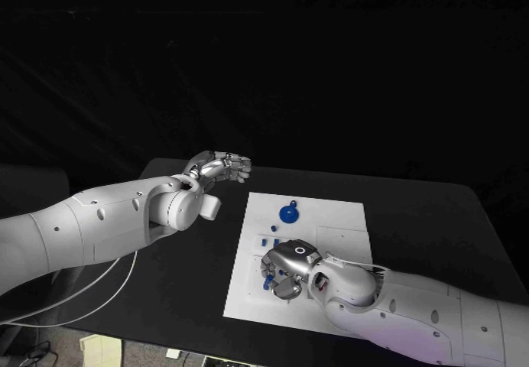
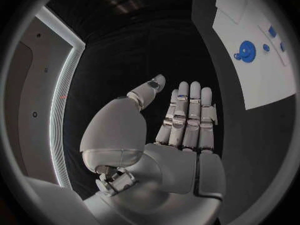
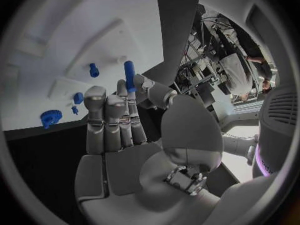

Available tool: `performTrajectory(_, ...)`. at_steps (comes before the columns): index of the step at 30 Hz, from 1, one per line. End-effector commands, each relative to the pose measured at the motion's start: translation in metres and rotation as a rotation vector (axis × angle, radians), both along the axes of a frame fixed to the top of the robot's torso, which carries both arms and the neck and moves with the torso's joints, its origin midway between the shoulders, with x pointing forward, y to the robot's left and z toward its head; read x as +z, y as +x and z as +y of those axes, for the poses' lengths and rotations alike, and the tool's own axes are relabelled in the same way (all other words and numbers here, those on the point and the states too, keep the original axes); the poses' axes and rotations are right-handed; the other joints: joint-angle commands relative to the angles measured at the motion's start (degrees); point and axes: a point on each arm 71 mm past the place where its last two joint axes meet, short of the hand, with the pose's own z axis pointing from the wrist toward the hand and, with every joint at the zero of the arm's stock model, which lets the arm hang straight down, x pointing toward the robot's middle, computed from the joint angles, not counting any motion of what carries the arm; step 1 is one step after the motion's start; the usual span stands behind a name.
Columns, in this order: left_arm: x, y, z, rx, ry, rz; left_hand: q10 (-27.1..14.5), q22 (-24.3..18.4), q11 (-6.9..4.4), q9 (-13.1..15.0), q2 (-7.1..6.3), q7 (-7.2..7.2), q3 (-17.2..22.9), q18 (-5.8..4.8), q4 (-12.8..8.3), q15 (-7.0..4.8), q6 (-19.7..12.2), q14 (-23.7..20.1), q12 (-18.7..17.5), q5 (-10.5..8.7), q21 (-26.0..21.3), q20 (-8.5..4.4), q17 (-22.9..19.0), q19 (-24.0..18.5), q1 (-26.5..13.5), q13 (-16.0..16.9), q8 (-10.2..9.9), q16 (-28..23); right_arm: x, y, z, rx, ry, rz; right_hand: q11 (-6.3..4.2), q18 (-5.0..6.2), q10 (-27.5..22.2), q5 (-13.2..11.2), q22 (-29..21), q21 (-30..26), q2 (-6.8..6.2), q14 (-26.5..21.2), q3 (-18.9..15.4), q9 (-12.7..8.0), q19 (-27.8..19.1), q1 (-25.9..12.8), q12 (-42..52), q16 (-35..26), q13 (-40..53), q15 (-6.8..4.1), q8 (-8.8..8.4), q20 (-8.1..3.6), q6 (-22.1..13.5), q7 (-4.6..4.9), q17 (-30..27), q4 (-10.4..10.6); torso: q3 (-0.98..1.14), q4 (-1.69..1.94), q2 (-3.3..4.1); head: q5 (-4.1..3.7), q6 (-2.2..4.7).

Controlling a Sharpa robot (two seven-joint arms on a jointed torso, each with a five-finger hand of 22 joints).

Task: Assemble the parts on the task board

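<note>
Assembly status: early, judged from the present layout. The task board (image 1: 331,222) lies in the middle of the black bench (image 1: 441,222). A blue gear (image 1: 289,213) sits on the board's far half, and small blue pieces (image 1: 268,243) lie loose nearer the middle; none can be confirmed as seated.

The right hand (image 1: 289,264) is over the board's near half. In the right wrist view it pinches a blue peg (image 3: 129,75) between thumb and fingertips, upright above the board. The likely next step is to insert this peg.

The left hand (image 1: 221,167) hangs off the board beside its far left corner, holding nothing; its fingers (image 2: 187,115) are partly curled and pressed together.
</note>
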Motion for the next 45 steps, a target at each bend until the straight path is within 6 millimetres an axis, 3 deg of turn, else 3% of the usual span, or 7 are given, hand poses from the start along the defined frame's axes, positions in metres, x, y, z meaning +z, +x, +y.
performTrajectory(1,0.002,0.000,-0.003,-0.012,-0.012,-0.012,-0.1,0.1,-0.22,-0.1,0.44,-0.16,-0.2,0.85,0.2,0.14,-0.3,-0.1,0.2,-0.19,-0.4,0.34,0.1,0.0,0.2,-0.1,0.3,-0.4,-0.002,0.000,0.000,0.011,-0.024,-0.020,-0.04,5.79,0.9,0.3,0.9,0.2,0.62,-0.1,0.1,0.6,0.0,0.2,0.0,0.0,-0.1,-0.48,0.18,-0.28,0.3,0.00,-0.1,-0.3,0.07,0.00,0.01,0.10,-0.11)
performTrajectory(38,0.002,0.000,-0.004,-0.016,-0.013,-0.010,-0.1,0.1,-0.21,-0.1,0.46,-0.15,-0.3,0.83,0.2,0.14,-0.4,-0.1,0.2,-0.19,-0.4,0.33,0.3,0.1,0.2,-0.1,0.3,-0.5,-0.016,-0.004,0.006,0.045,-0.085,0.031,0.07,5.79,0.6,0.4,0.9,0.2,0.48,-0.2,0.1,0.6,-0.1,-0.3,-0.1,-0.1,0.2,-0.37,-0.06,-0.21,0.2,0.08,-0.1,-0.7,0.05,0.01,-0.01,0.13,-0.85)
performTrajectory(41,0.002,0.000,-0.004,-0.016,-0.013,-0.010,-0.1,0.1,-0.20,-0.1,0.46,-0.15,-0.3,0.83,0.2,0.14,-0.4,-0.1,0.2,-0.19,-0.5,0.33,0.3,0.1,0.2,-0.1,0.3,-0.5,-0.016,-0.005,0.008,0.053,-0.075,0.051,0.53,5.79,-0.5,2.8,1.0,0.2,-0.95,-0.2,-1.4,0.4,-0.2,-1.9,-0.8,-0.3,0.1,0.06,-0.75,0.02,-0.7,0.50,-0.2,-0.6,0.04,-0.01,-0.02,0.15,-0.87)
performTrajectory(45,0.002,0.000,-0.005,-0.017,-0.014,-0.010,-0.1,0.1,-0.20,-0.1,0.45,-0.15,-0.3,0.82,0.2,0.14,-0.4,-0.1,0.2,-0.19,-0.5,0.33,0.3,0.1,0.2,-0.1,0.3,-0.5,-0.016,-0.005,0.008,0.048,-0.056,0.060,1.23,5.79,-2.4,2.6,0.9,0.2,-2.85,-0.2,-3.7,0.0,-0.2,-3.1,-2.0,-0.3,-0.1,0.74,-1.92,0.08,-2.5,1.27,-0.3,0.0,0.04,-0.02,-0.01,0.16,-0.94)
